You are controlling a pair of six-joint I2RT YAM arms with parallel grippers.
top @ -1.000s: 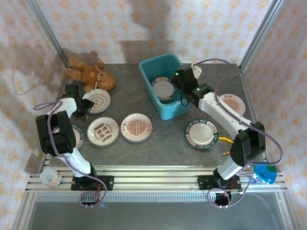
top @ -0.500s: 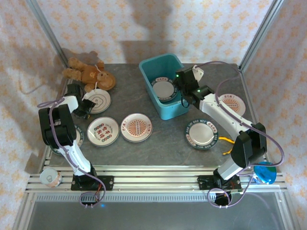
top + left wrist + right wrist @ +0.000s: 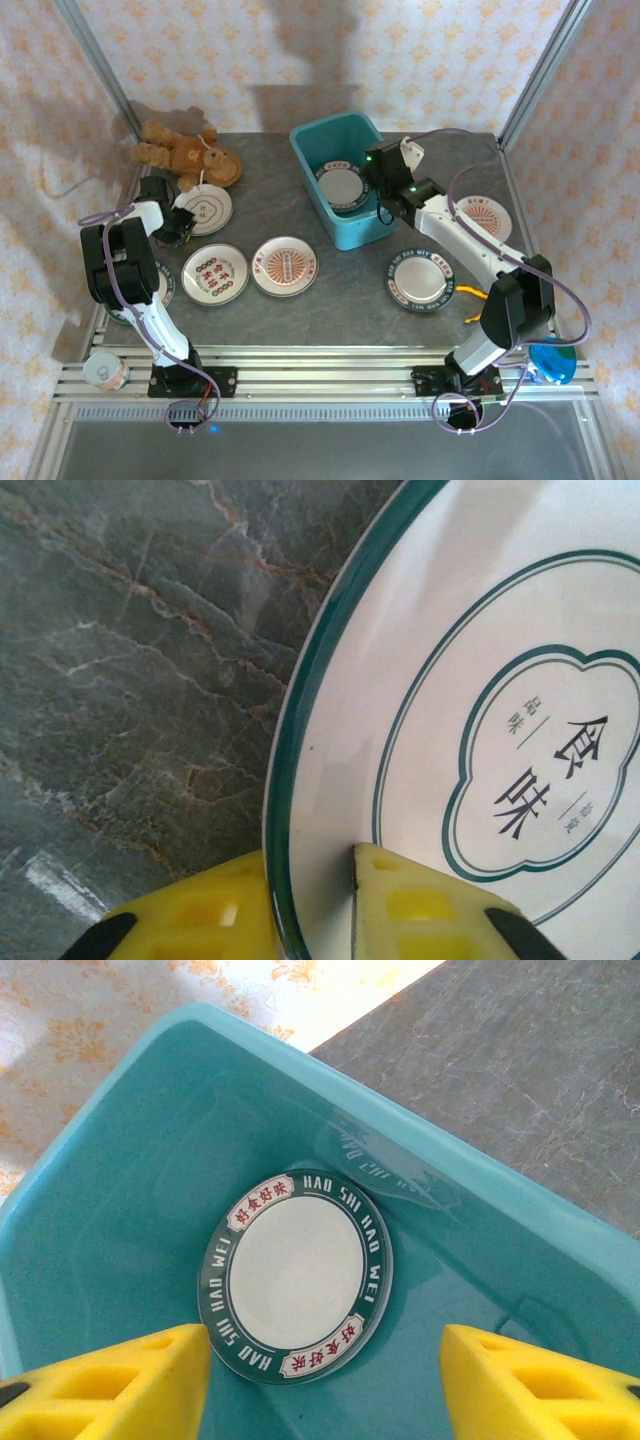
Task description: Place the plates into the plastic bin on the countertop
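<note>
Since a second ago, the left arm has reached slightly down, and the left gripper (image 3: 178, 225) has narrowed onto a plate's edge. The right arm has barely shifted.

Clock directions take the overhead view as the dial, with the arm bases at 6 o'clock.

On the dark grey countertop (image 3: 260, 195), the green-ringed plate (image 3: 205, 208) lies flat at about 9 o'clock. Just past it, at 10 o'clock, is a brown teddy bear (image 3: 185, 155). In the left wrist view, the left gripper (image 3: 310, 860) has its yellow fingers (image 3: 420, 910) pinching this plate's rim, one outside on the stone side, one inside on the white face. The green-ringed plate (image 3: 480, 730) rests on the surface.

The teal plastic bin (image 3: 355, 232) sits at about 12 o'clock. One lettered plate (image 3: 340, 187) lies flat inside it. The right gripper (image 3: 374, 188) hovers at the bin's 3 o'clock edge. In the right wrist view, the right gripper (image 3: 320, 1345) has its fingers spread wide and holds nothing. The lettered plate (image 3: 297, 1272) shows between them, on the bin's floor.

Near centre, towards 7 o'clock, lie two red-patterned plates (image 3: 215, 273) (image 3: 284, 265). At 4 o'clock lies a green-rimmed plate (image 3: 421, 279). At 3 o'clock a sunburst plate (image 3: 481, 216) lies partly under the right arm.
</note>
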